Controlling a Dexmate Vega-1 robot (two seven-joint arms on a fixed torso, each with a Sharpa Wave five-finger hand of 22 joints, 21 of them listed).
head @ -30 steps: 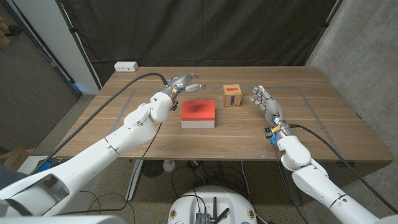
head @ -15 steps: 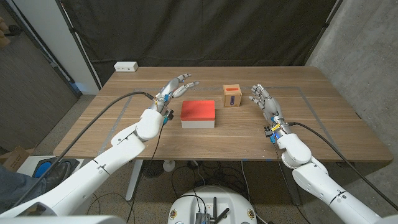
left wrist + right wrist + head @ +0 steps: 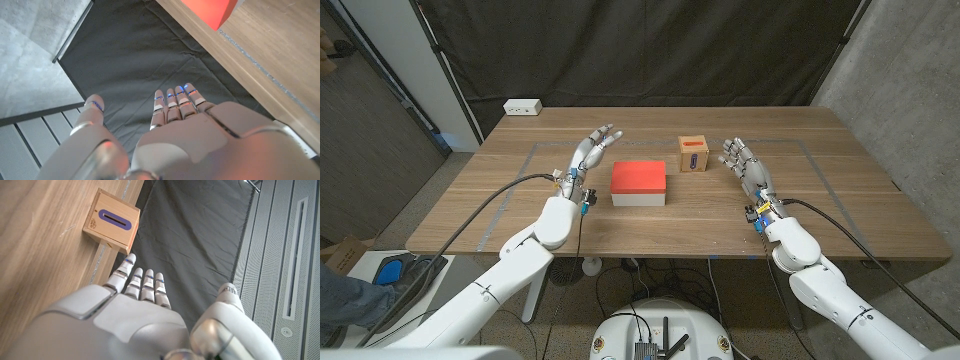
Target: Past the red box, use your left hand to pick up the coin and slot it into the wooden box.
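In the head view, the red box (image 3: 639,183) sits just left of the frame's centre on the wooden desk (image 3: 840,200), a low rectangular block with a matte red top and pale sides, its long axis running across the picture. To its upper right, apart from it, stands the wooden box (image 3: 694,154), a small cube of light wood whose front bears a dark blue slot, the slot's long axis pointing up and down the frame. No coin can be made out here. The left hand (image 3: 588,152) is left of the red box, fingers extended and slightly apart toward the upper right, holding nothing. The right hand (image 3: 744,165) stands right of the wooden box, fingers apart and lightly curved, also holding nothing. A white power strip (image 3: 522,106) lies at the desk's upper left corner.

In the left wrist view, the left hand (image 3: 185,125) shows its smooth grey palm, fingers straight and close together, thumb apart; a corner of the red box (image 3: 212,10) shows at the upper edge.

In the right wrist view, the right hand (image 3: 130,315) reaches with straight fingers toward the wooden box (image 3: 111,222), not touching it; the slot is a blue-rimmed oval.
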